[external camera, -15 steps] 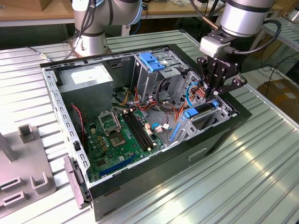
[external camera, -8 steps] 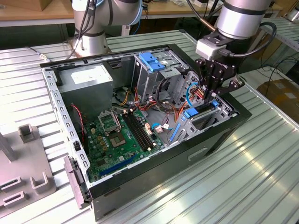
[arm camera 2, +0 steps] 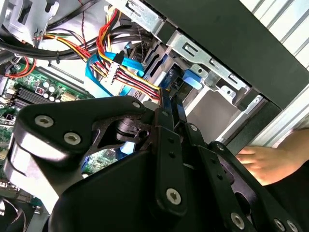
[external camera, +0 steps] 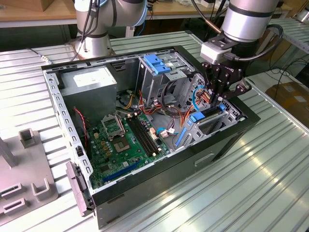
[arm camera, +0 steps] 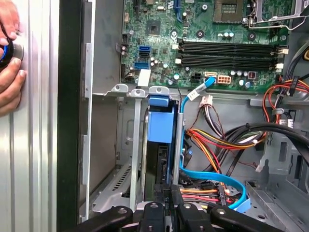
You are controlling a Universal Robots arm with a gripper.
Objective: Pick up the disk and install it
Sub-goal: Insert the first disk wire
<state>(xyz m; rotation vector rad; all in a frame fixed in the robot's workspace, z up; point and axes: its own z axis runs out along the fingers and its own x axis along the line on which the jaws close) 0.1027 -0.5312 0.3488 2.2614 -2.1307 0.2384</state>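
The disk (external camera: 209, 114) stands on edge in the metal drive bay at the open computer case's (external camera: 227, 140) end on the exterior view's right. Its blue plastic frame (arm camera: 159, 126) and dark body fit between the bay's rails. My gripper (external camera: 218, 99) reaches down into the case from above, its two thin fingers close together on the disk's rear edge. In the first wrist view my gripper (arm camera: 172, 192) grips that edge. In the second wrist view my gripper (arm camera 2: 172, 99) ends at the disk's blue frame (arm camera 2: 176, 79).
Bundles of coloured cables (arm camera: 217, 140) and a blue flat cable (arm camera: 212, 176) crowd the bay. The green motherboard (external camera: 123, 137) lies beyond. A blue latch (external camera: 157, 64) tops the metal cage, beside a grey box (external camera: 89, 79). A person's hand (arm camera: 9, 63) rests outside the case wall.
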